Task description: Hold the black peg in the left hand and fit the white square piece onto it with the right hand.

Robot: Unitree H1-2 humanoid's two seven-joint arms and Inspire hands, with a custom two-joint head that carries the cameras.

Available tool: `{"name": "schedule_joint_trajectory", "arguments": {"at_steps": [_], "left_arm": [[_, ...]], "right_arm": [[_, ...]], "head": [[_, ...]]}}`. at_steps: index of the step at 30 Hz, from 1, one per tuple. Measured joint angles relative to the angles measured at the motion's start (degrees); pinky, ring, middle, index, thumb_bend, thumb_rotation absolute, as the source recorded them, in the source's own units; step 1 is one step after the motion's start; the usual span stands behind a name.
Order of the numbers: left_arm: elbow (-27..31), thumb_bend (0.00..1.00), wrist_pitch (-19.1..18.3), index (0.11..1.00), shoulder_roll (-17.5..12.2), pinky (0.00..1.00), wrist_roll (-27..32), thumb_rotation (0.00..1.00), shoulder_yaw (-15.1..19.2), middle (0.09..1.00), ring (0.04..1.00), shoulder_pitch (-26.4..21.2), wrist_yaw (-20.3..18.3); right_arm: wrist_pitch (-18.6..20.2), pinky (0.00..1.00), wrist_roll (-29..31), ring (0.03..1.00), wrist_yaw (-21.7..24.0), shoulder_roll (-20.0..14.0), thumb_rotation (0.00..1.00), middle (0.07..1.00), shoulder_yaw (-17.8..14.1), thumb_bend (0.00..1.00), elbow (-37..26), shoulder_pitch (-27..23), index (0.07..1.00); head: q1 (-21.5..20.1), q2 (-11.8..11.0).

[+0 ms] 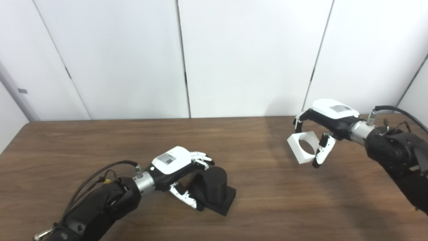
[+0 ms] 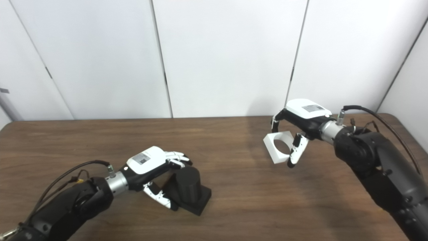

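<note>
Left eye view: left hand (image 1: 177, 167) sits low at near left of the wooden table (image 1: 260, 201), fingers (image 1: 200, 156) curled at the far side of the black peg (image 1: 215, 189) and thumb against its near side, so it is clamped on the peg. Peg is a short black cylinder on a square black base; the base rests on the table surface, slightly tilted toward the right.

Right hand (image 1: 322, 129) is at far right, raised above the table, closed on the white square piece (image 1: 302, 147): fingers at its far upper edge, thumb (image 1: 321, 152) on its near right edge. The piece is tilted, its round hole facing the camera. It casts a shadow on the table below.

Peg and white piece are well apart.
</note>
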State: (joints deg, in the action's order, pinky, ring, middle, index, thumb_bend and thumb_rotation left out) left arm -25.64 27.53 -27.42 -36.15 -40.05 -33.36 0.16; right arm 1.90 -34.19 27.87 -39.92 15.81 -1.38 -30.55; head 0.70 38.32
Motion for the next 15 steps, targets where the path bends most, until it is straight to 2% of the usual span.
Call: {"name": "schedule_joint_trajectory", "arguments": {"at_steps": [7, 15], "left_arm": [[-0.44, 0.52, 0.0, 0.49, 0.46, 0.77, -0.13, 0.07, 0.18, 0.842, 0.888, -0.06, 0.0], [-0.83, 0.52, 0.01, 0.489, 0.81, 0.76, -0.58, 0.07, 0.19, 0.837, 0.877, -0.26, 0.22]], "right_arm": [[-1.49, 0.71, 0.86, 0.799, 1.97, 1.96, 0.13, 0.765, 0.65, 0.52, -5.28, 0.08, 0.477], [-2.31, 0.74, 0.81, 0.804, 3.46, 5.11, 0.14, 0.769, 1.11, 0.52, -9.34, -0.01, 0.477]], "head": [[0.0, 0.0], [-0.09, 0.0]]}}
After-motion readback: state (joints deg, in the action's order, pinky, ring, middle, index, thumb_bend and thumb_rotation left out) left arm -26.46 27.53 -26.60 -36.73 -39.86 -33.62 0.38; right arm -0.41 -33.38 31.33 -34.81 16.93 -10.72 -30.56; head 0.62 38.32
